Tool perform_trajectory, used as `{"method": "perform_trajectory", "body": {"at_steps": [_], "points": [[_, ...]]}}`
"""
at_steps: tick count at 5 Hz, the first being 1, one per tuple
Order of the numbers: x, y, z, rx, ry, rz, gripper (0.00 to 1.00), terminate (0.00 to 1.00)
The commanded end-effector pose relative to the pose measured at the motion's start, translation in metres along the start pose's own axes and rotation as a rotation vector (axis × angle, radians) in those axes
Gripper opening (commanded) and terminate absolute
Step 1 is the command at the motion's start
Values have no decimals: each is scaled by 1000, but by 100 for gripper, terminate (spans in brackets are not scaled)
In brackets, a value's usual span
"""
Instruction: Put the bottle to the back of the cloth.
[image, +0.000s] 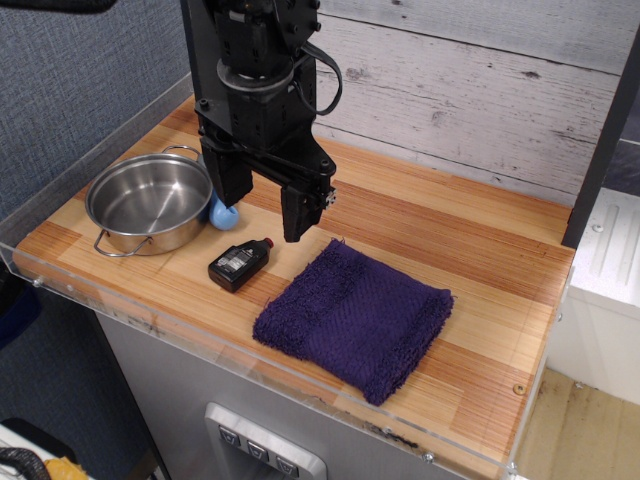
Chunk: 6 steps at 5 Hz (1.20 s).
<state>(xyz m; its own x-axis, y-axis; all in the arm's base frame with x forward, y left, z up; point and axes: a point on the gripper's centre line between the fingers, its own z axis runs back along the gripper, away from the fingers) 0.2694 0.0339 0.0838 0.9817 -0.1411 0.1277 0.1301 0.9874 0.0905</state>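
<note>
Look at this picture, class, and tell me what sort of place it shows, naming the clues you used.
Probably a toy kitchen set up as a robot test bench. The clues: a wooden countertop with a clear plastic rim, a steel pot on it, and a black robot arm whose open claw hangs above a small bottle and purple cloth.

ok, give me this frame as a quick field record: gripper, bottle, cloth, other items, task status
gripper: open, empty, hanging above the counter behind the bottle
bottle: lying flat on the wooden counter, red cap toward the back, just left of the cloth, apart from it
cloth: dark purple, folded, near the front edge
other items: steel pot at left, empty; blue toy beside the pot, partly hidden by the gripper
task status: not yet done, bottle not gripped
</note>
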Motion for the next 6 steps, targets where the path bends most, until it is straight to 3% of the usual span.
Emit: {"method": "perform_trajectory", "body": {"at_steps": [1,6], "points": [[0,0,0,0,0,0,100,0],[-10,33,-44,19,63,46,100,0]]}}
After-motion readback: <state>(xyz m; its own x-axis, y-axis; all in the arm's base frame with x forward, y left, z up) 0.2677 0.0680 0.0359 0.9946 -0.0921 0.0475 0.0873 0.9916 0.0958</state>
